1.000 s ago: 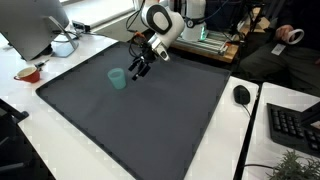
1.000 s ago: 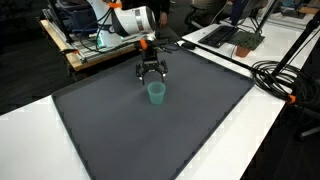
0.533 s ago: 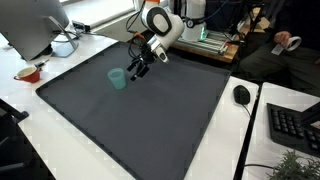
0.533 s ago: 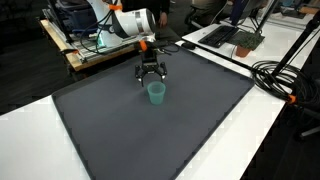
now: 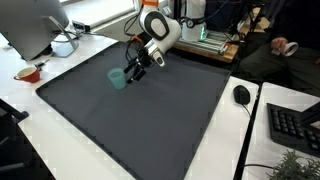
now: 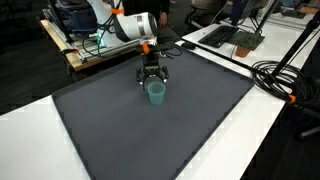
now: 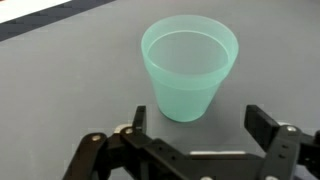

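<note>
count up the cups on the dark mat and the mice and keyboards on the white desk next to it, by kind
teal cup: 1
computer mouse: 1
keyboard: 1
total: 3

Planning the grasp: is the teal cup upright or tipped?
Upright. The teal cup stands on its base on the dark mat, open rim facing up; both exterior views show the same.

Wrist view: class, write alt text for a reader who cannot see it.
An empty, upright pale green cup stands on a dark grey mat. Two black fingers, spread open, sit low in the picture, one on either side of its base.
</note>
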